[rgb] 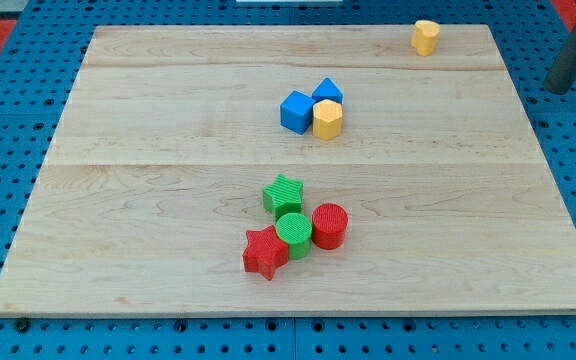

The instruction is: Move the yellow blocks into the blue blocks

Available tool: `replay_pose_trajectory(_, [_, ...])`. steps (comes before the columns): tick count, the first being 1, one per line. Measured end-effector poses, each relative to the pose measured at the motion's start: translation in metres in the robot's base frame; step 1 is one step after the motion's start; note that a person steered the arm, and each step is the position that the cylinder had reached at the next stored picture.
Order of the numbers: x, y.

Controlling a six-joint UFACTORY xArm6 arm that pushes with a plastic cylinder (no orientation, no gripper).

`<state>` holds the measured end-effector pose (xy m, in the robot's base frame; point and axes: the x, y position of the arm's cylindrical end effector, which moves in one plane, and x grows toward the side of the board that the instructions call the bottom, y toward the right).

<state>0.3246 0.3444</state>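
A blue cube (pixel 295 111) and a blue triangular block (pixel 327 91) sit together above the board's centre. A yellow hexagonal block (pixel 327 119) touches both of them on their lower right. A second yellow block (pixel 425 37) stands alone near the board's top edge, toward the right. My dark rod comes in at the view's upper right. My tip (pixel 560 89) is past the board's right edge, far to the right of the blue blocks and to the lower right of the lone yellow block.
A cluster lies below the board's centre: a green star (pixel 283 194), a green cylinder (pixel 293 232), a red cylinder (pixel 329 225) and a red star (pixel 264 252). The wooden board (pixel 118 200) rests on a blue pegboard.
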Motion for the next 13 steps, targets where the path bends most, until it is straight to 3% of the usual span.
replay_pose_trajectory(1, [-0.015,0.001])
replay_pose_trajectory(2, [-0.053,0.001])
replay_pose_trajectory(3, [-0.116,-0.008])
replay_pose_trajectory(4, [-0.132,-0.033])
replay_pose_trajectory(5, [-0.092,-0.121])
replay_pose_trajectory(8, [-0.133,-0.154])
replay_pose_trajectory(10, [-0.092,-0.289])
replay_pose_trajectory(11, [-0.104,-0.285])
replay_pose_trajectory(12, [-0.110,-0.340])
replay_pose_trajectory(13, [-0.088,-0.374])
